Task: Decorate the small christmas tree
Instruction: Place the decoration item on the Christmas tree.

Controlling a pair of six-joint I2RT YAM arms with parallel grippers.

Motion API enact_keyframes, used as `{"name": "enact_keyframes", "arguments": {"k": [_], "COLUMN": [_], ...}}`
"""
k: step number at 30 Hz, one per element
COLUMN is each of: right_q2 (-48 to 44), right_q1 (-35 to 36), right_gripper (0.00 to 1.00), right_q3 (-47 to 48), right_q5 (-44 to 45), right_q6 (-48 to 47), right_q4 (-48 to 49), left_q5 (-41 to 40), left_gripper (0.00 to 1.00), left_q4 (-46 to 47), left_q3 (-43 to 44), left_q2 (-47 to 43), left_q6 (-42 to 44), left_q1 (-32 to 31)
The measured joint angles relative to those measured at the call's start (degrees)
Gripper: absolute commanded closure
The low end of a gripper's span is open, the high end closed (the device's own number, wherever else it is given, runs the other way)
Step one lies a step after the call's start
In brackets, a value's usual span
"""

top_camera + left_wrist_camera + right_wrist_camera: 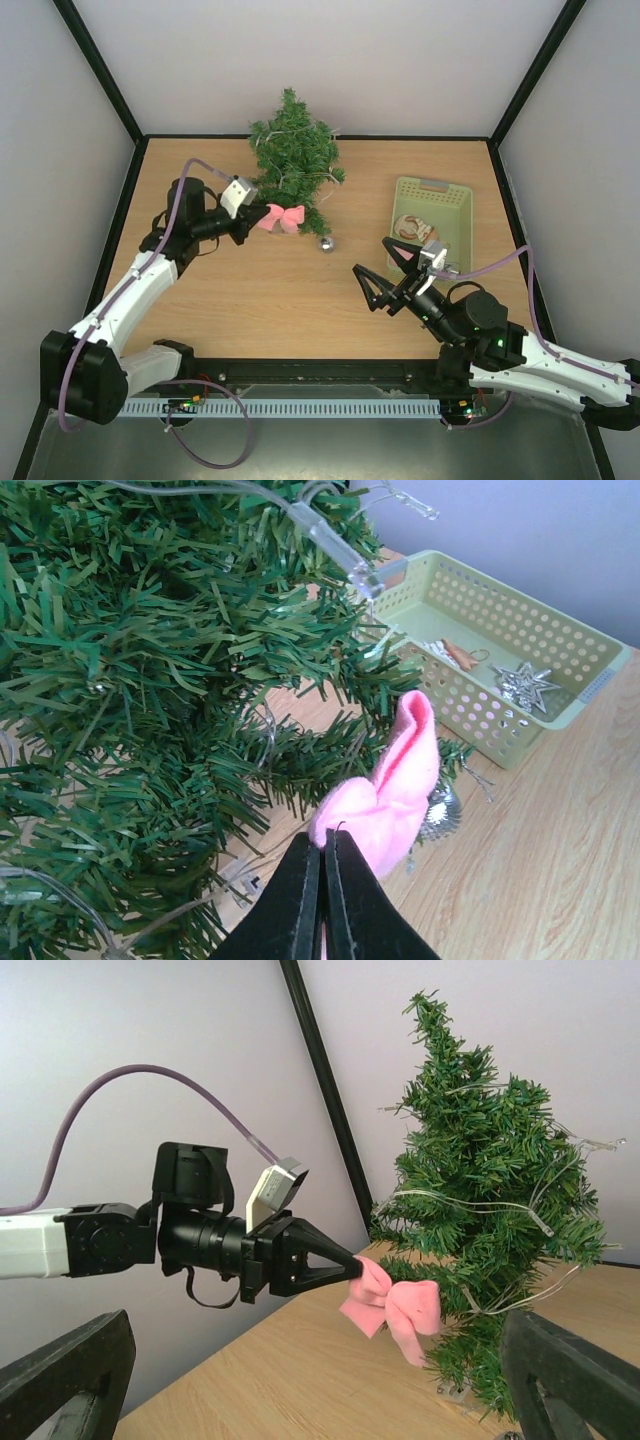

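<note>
The small christmas tree stands at the back of the table, strung with a clear light cord. It fills the left wrist view and rises at the right of the right wrist view. My left gripper is shut on one edge of a pink felt bow. It holds the bow against the tree's lower front branches, above the table. My right gripper stands wide open and holds nothing. It is to the right of the tree, near the basket, and faces the tree.
A silver bauble lies on the table just below the tree's lowest branches. A pale green perforated basket at the right holds more ornaments, among them a silver star. Black frame posts line the table's back and sides.
</note>
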Motion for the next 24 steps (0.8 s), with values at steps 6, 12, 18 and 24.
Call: {"name": "enact_keyframes", "arguments": {"k": [6,12,18,24], "right_q2": [0.0,0.0,0.3,0.3], "right_q1": [0.0,0.0,0.0,0.0], "right_gripper": [0.02,0.02,0.02,0.02], "right_q3": [0.0,0.0,0.0,0.0], "right_q5": [0.0,0.1,0.1,0.4], "right_q6": [0.0,0.1,0.2,0.3], "right_q4": [-0.3,-0.4,-0.4,-0.4], "left_q5": [-0.9,-2.3,-3.5,-4.5], "left_gripper": [0.98,0.98,0.97,0.98], "left_q4": [0.4,1.5,3.0,4.4], "left_q3": [1.0,1.0,1.7,3.3], "left_q2": [2.3,3.5,5.5,6.9], "left_q6": [0.7,1.4,1.9,2.2], "left_q1": [0.0,0.1,0.3,0.3]}}
